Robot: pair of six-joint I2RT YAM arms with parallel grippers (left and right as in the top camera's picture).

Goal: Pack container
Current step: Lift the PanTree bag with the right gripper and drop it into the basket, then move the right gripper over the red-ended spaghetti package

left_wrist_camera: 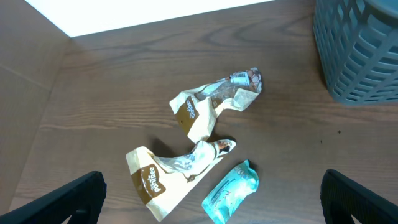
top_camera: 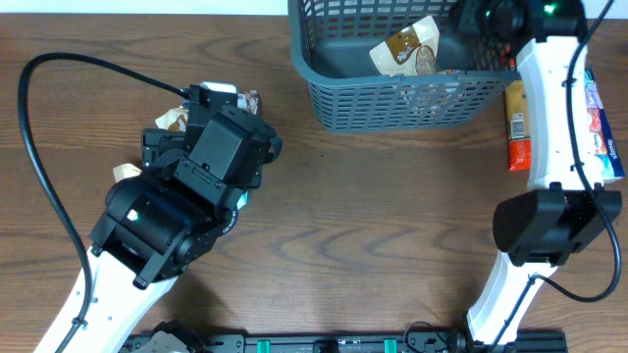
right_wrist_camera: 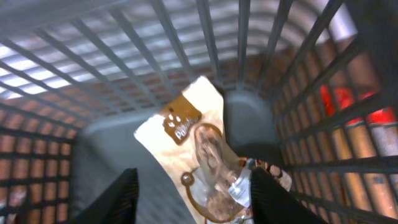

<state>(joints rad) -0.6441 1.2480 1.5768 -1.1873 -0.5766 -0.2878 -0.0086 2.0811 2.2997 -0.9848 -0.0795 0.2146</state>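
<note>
The container, a dark grey-blue slotted basket (top_camera: 392, 93), stands at the far middle-right; its corner shows in the left wrist view (left_wrist_camera: 364, 56). A cream-and-brown snack packet (top_camera: 404, 47) lies inside it. My right gripper (right_wrist_camera: 196, 199) is open above the basket's right end (top_camera: 488, 18), with that packet (right_wrist_camera: 186, 134) well below its fingers. My left gripper (left_wrist_camera: 211, 202) is wide open and empty above two cream-and-brown packets (left_wrist_camera: 208, 106) (left_wrist_camera: 168, 177) and a teal packet (left_wrist_camera: 231, 191) on the table's left side. Overhead, the left wrist (top_camera: 211, 127) hides most of them.
An orange-red bar packet (top_camera: 518, 127) and a white-and-blue packet (top_camera: 599, 118) lie on the table right of the basket, beside my right arm. A black cable (top_camera: 39, 176) loops over the table's left part.
</note>
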